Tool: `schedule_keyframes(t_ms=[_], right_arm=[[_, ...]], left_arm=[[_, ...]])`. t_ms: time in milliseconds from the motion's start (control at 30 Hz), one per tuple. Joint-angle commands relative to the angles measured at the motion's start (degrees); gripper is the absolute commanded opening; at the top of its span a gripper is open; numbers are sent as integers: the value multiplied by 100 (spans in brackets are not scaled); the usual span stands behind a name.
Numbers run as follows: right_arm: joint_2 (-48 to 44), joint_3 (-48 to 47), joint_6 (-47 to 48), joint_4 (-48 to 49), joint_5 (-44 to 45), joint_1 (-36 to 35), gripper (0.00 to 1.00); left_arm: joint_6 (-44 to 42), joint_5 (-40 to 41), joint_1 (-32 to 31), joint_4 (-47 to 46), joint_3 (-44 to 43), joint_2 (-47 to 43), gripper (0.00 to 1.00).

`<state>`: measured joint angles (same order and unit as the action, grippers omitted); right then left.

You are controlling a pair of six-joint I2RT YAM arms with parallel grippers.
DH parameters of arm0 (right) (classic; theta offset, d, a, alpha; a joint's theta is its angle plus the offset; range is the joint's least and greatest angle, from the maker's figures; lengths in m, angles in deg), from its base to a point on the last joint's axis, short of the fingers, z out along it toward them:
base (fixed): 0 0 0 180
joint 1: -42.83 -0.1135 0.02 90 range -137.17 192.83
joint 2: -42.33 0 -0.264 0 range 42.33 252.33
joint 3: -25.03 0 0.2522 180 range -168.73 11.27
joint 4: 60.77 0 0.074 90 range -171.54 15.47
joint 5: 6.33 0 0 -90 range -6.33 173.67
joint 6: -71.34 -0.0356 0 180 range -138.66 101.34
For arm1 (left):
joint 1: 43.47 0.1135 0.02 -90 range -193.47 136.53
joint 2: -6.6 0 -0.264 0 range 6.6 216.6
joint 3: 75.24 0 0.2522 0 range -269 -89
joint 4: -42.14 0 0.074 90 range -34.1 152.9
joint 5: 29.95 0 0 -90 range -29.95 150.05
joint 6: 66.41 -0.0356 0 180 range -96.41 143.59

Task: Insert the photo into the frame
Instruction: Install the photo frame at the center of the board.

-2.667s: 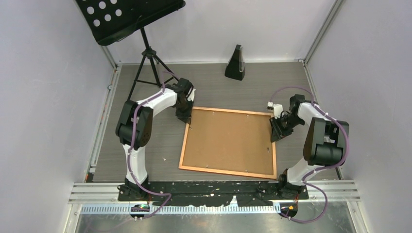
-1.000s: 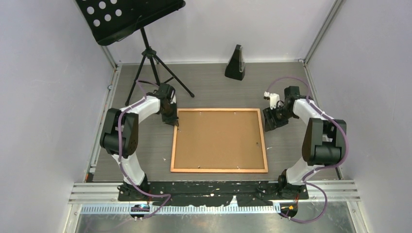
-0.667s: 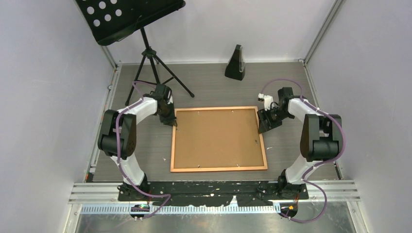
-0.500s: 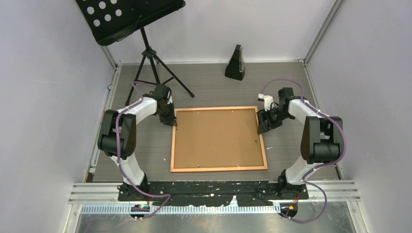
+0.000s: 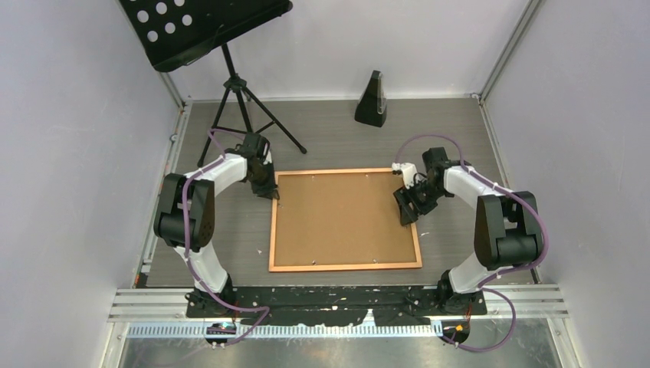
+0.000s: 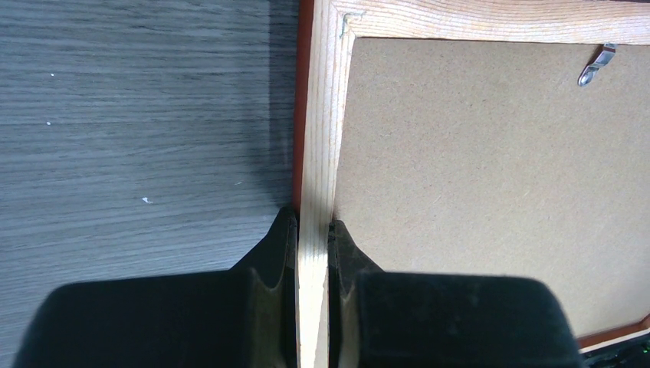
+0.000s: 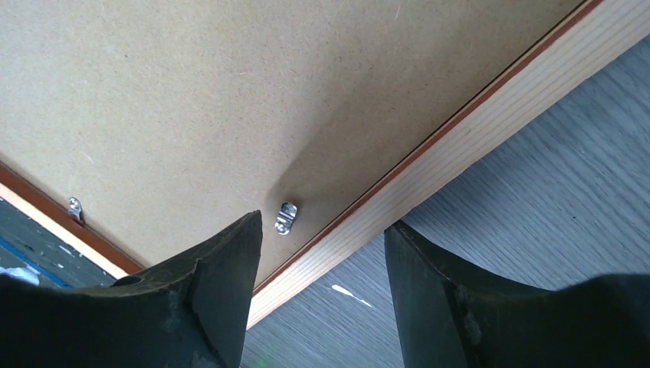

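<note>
The frame (image 5: 345, 267) lies flat on the table with its back up, and a brown backing board (image 5: 345, 218) fills it. The photo is out of view. My left gripper (image 5: 270, 192) is shut on the frame's left rail (image 6: 318, 138) near the far-left corner, one finger on each side of the pale wood. My right gripper (image 5: 406, 211) hangs open over the right rail (image 7: 475, 130). Its left finger is over the backing board (image 7: 230, 92) and its right finger over the table. A small metal clip (image 7: 286, 218) sits just beyond its left fingertip.
A black music stand (image 5: 222, 31) on a tripod (image 5: 245, 107) stands at the far left, its legs close behind my left arm. A black metronome (image 5: 372, 100) stands at the far centre. Another clip (image 6: 597, 64) sits near the frame's far rail. Walls enclose the table.
The frame swung square and slid left with my left gripper. My right gripper then moved left and nearer, over the right rail, and its jaws spread wider. The left arm has held still lately.
</note>
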<state>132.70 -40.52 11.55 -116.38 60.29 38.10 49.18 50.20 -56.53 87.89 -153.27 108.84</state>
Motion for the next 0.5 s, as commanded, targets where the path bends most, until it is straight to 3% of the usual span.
schedule_keyframes(t_ms=[0,467], right_arm=[[-247,63,29,150,296,-156,65],[-128,75,-101,316,484,-204,56]], left_arm=[[179,50,80,-149,123,-9,0],[167,-35,80,-184,135,19,0]])
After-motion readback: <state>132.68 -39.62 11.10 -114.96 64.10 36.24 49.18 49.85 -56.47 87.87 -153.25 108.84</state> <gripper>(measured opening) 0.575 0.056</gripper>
